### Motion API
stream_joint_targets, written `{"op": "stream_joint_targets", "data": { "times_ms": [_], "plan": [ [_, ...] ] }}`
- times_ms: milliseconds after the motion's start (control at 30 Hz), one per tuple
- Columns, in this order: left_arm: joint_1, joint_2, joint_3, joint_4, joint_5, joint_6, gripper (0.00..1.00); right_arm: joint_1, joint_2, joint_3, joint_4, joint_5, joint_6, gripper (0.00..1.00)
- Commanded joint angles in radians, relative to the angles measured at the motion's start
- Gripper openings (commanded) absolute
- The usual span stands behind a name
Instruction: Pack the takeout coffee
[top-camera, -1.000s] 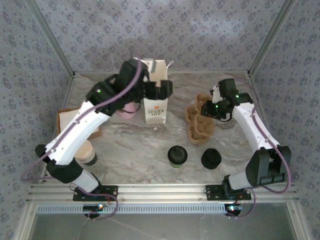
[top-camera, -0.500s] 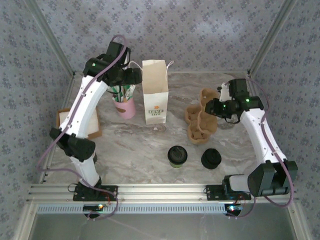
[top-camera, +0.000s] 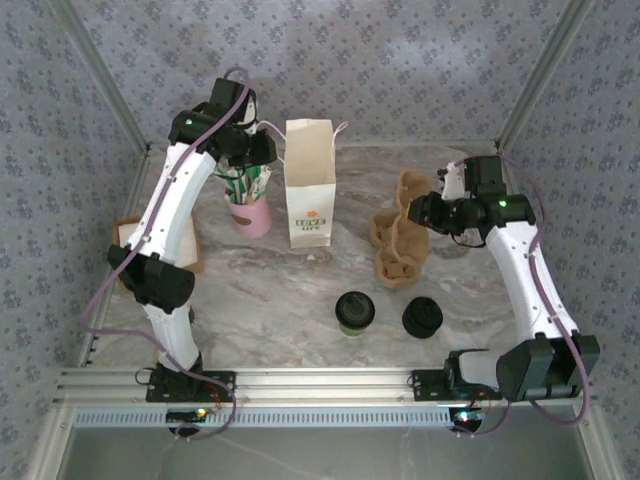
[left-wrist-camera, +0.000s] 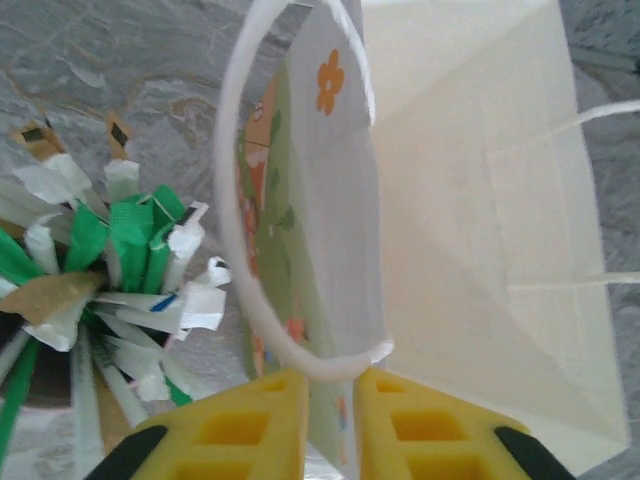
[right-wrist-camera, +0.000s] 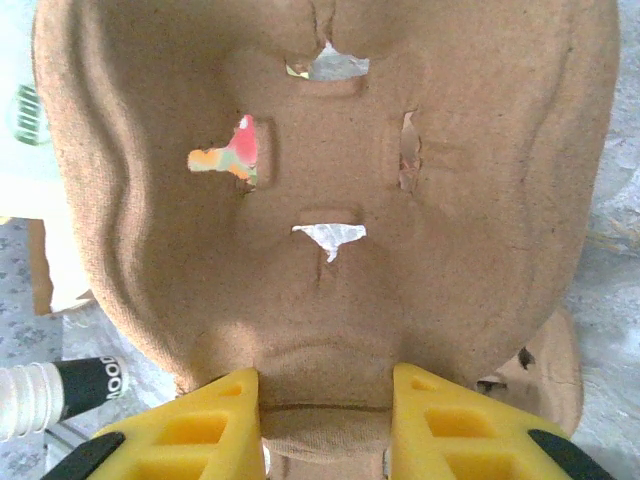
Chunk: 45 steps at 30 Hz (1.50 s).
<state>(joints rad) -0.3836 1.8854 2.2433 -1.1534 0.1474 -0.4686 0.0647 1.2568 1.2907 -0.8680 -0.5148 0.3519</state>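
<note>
Left gripper closing on white paper bag's rope handle; pink cup of straws just left. Right gripper clamps tilted pulp cup carrier, which blocks most of its camera. Takeout coffee stands lidded front-centre, well apart from bag, black lid beside it.

The pads of my right gripper are matt yellow plastic with a foamy look. The carrier is rough, fibrous brown pulp. The bag is smooth matt white paper; the table looks like polished marble.
</note>
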Motion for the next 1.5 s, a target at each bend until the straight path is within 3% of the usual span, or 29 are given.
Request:
{"op": "stream_joint_targets", "data": {
  "times_ms": [0, 233, 267, 333, 400, 533, 633, 800, 933, 1033, 1167, 1467],
  "plan": [
    [0.003, -0.007, 0.017, 0.023, 0.072, -0.013, 0.13, -0.007, -0.037, 0.044, -0.023, -0.047, 0.027, 0.32],
    [0.003, -0.089, -0.061, 0.084, 0.117, -0.050, 0.11, -0.008, -0.069, 0.059, -0.043, -0.059, 0.033, 0.32],
    [0.004, -0.100, -0.068, 0.089, 0.117, -0.055, 0.15, -0.007, -0.073, 0.061, -0.044, -0.060, 0.035, 0.32],
    [0.007, -0.115, -0.084, 0.096, 0.094, -0.061, 0.38, -0.007, -0.078, 0.061, -0.043, -0.066, 0.037, 0.32],
    [0.025, -0.125, -0.099, 0.103, 0.085, -0.072, 0.51, -0.006, -0.083, 0.061, -0.043, -0.071, 0.039, 0.32],
    [0.065, -0.135, -0.127, 0.140, 0.105, -0.091, 0.63, -0.007, -0.089, 0.063, -0.052, -0.074, 0.035, 0.32],
    [0.089, -0.125, -0.119, 0.170, 0.131, -0.105, 0.63, -0.007, -0.091, 0.064, -0.053, -0.074, 0.034, 0.32],
    [0.111, -0.057, -0.046, 0.186, 0.199, -0.114, 0.57, -0.007, -0.092, 0.070, -0.055, -0.079, 0.033, 0.32],
    [0.113, -0.005, 0.006, 0.181, 0.239, -0.120, 0.43, -0.006, -0.097, 0.083, -0.066, -0.082, 0.033, 0.32],
    [0.108, 0.000, 0.010, 0.179, 0.263, -0.131, 0.17, -0.007, -0.103, 0.100, -0.068, -0.095, 0.039, 0.32],
    [0.087, -0.041, -0.016, 0.179, 0.259, -0.134, 0.00, -0.007, -0.105, 0.127, -0.061, -0.141, 0.061, 0.32],
    [0.033, -0.237, -0.211, 0.229, 0.218, -0.187, 0.00, 0.014, -0.108, 0.196, 0.007, -0.283, 0.152, 0.32]
  ]
}}
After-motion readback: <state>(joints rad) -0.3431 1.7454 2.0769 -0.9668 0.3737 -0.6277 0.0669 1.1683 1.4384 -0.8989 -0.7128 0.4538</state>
